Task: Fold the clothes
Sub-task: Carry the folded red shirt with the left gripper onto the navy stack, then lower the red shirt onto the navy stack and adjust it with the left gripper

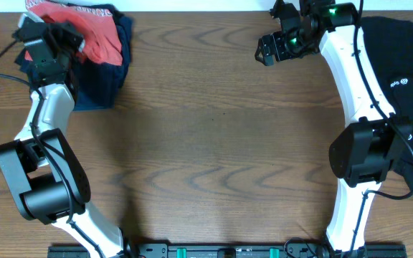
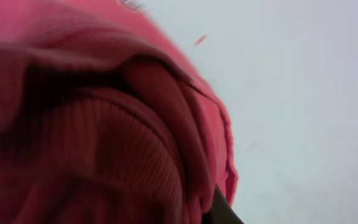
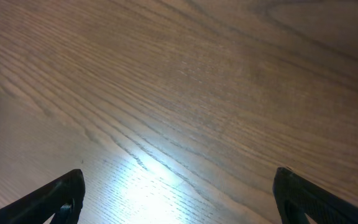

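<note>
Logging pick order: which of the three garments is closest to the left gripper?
The red garment, piled on the navy one at the left gripper; red fabric fills the left side of that wrist view. The black garment lies by the right arm.

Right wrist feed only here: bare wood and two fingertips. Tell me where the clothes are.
Observer: In the overhead view, a red garment lies on top of a navy garment at the far left corner of the table.
Operator: Report the other arm.
Observer: The left pincer is gripping the red garment, well above the table. Red fabric fills the left side of its wrist camera, and the pincer is closed on it.
Operator: Name anything near my arm.
Observer: A black garment lies along the table's right edge. Your right pincer hangs to the left of it, not touching.
</note>
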Robot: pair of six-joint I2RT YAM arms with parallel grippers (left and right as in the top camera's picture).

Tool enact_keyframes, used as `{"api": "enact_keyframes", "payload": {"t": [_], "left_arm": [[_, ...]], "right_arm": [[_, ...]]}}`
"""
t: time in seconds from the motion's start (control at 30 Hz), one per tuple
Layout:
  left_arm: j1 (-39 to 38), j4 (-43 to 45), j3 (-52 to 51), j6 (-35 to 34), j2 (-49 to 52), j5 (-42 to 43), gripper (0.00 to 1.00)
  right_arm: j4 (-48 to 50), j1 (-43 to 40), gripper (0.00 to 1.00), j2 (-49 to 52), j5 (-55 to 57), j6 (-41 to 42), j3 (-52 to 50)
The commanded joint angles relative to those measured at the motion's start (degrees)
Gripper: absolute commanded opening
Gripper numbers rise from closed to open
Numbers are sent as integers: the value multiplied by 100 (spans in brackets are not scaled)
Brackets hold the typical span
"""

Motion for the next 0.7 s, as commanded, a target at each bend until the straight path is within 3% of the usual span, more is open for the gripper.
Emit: {"api": "enact_keyframes", "payload": {"t": [0.0, 0.1, 0.13, 0.17, 0.2, 0.23, 0.27, 0.4, 0.67], "left_arm": [[81, -629, 168, 181, -57, 85, 6], [94, -1322, 168, 179, -57, 31, 7], [94, -1469, 168, 179, -57, 33, 17], [94, -1615, 168, 179, -57, 33, 40], [94, -1759, 168, 181, -57, 31, 74], [94, -1978, 168, 184, -57, 33, 92], [94, -2232, 168, 258, -57, 33, 99], [96, -3248, 168, 1071, -57, 4, 98], [271, -4631, 168, 1875, -168, -1443, 98]], "right_arm": [[15, -31, 94, 42, 68, 103, -42], [42, -31, 95, 44, 103, 105, -39], [48, -31, 95, 44, 107, 103, -42], [61, -31, 94, 44, 105, 105, -39], [63, -31, 95, 44, 105, 105, -42], [63, -31, 95, 44, 105, 105, -42], [61, -31, 95, 44, 105, 105, -42], [46, -24, 95, 44, 105, 105, -42], [-9, -26, 95, 44, 105, 101, -42]]}}
